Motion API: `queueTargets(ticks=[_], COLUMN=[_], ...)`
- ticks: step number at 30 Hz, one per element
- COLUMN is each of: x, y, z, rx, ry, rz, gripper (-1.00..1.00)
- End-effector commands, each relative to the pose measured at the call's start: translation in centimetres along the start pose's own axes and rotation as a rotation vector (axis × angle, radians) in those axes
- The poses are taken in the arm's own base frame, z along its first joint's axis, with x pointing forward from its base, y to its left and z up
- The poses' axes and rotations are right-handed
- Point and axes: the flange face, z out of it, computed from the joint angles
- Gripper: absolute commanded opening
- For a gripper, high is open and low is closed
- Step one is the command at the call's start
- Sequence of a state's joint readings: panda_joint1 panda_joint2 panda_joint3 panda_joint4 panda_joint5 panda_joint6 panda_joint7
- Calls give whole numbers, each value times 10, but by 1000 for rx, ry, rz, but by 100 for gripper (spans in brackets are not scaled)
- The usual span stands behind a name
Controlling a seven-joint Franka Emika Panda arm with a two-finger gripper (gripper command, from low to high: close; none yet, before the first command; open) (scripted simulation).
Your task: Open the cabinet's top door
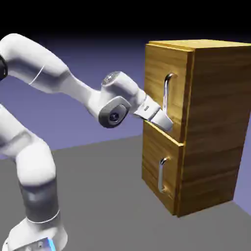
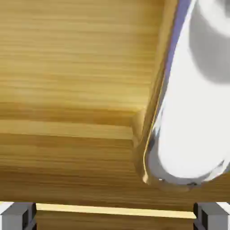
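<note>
The cabinet (image 1: pixel 211 127) stands on the grey table (image 1: pixel 108 196), toward the table's right side in the exterior view. Its two wood-grain doors are stacked on the front face. The top door (image 1: pixel 166 63) carries a curved vertical silver handle (image 1: pixel 167 93); the lower door (image 1: pixel 157 169) carries a shorter silver handle (image 1: pixel 161 174). The top door's front stands slightly forward of the cabinet's side panel; the interior and any contents are not visible.

The white arm (image 1: pixel 54 73) reaches to the right. The gripper (image 1: pixel 164 119) is at the bottom edge of the top door, just below the lower end of its handle, close to the seam between the doors.

In the hand view, wood grain fills most of the frame. The handle (image 2: pixel 193 112) appears large at the right, its rounded end pointing down. Both grey fingertips (image 2: pixel 18 215) sit at the bottom corners, spread wide apart, with nothing between them.
</note>
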State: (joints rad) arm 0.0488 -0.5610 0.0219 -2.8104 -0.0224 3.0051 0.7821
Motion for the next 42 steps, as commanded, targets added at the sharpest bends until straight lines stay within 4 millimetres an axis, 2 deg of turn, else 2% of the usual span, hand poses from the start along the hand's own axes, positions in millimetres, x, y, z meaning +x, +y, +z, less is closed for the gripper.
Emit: queueTargets(ticks=[1,5,16,28,42], x=[-7,-35,-33,-26,-13], y=[-8,-34,-49,-41,-12], z=[0,-5,-40,-74,-97], rx=[-1,-7,39,126,277], ry=[-10,-32,102,262,438], rz=[-20,-94,-146,-135,-95], gripper=[0,0,0,0,0])
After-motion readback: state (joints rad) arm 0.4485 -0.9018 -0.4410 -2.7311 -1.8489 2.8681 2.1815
